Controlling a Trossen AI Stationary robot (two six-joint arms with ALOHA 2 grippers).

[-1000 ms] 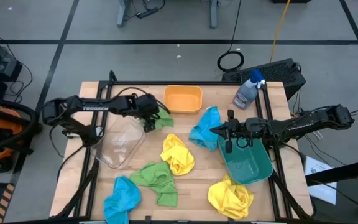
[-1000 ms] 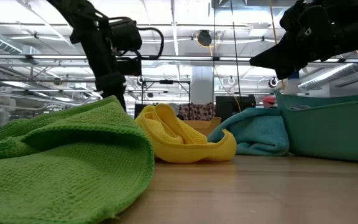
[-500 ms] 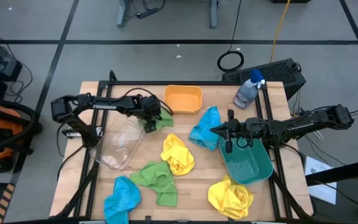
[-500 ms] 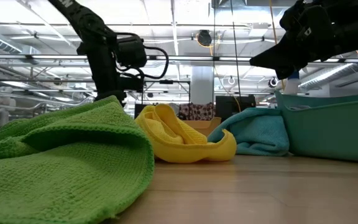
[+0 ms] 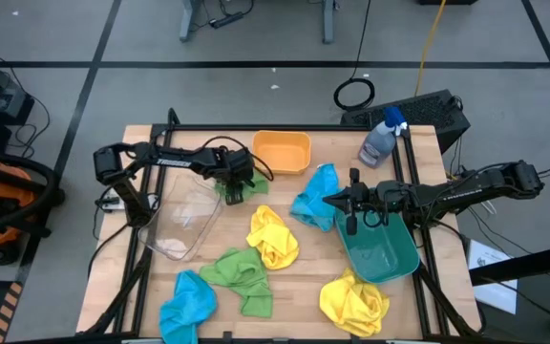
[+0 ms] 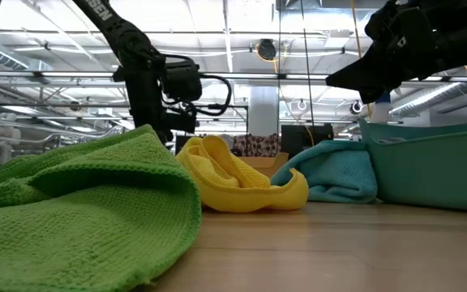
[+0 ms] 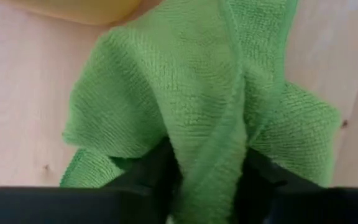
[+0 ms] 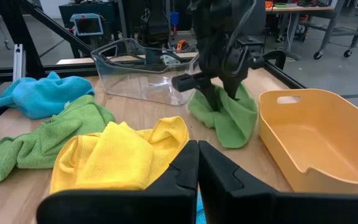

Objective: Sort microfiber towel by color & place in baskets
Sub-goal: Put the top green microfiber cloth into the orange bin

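Observation:
A bright green microfiber towel [image 5: 241, 187] lies bunched on the table between the clear basket [image 5: 181, 222] and the orange-yellow basket [image 5: 282, 152]. My left gripper [image 7: 207, 171] stands over it, closing on a raised ridge of the cloth. My right gripper [image 5: 351, 220] is shut on nothing and hangs over the far-left corner of the teal basket [image 5: 382, 250]. The other towels rest on the table: yellow [image 5: 273, 237], green [image 5: 240, 277], sky blue [image 5: 187, 304], sky blue [image 5: 315, 196] against the teal basket, and yellow [image 5: 353, 302]. My left gripper has a raised fold [image 7: 211, 140] of the green towel between its two fingers [image 7: 159, 171]. The fingers come from above and point down, as the right wrist view shows [image 8: 219, 93]. The rest of the towel lies slack on the table.
A spray bottle [image 5: 382, 139] with a blue head stands at the far right of the table. The clear basket lies close to my left arm. Bare wood shows between the yellow towel and the teal basket.
My left gripper has gone a little toward the table's right edge and down, onto the green towel beside the orange-yellow basket. My right arm has kept still.

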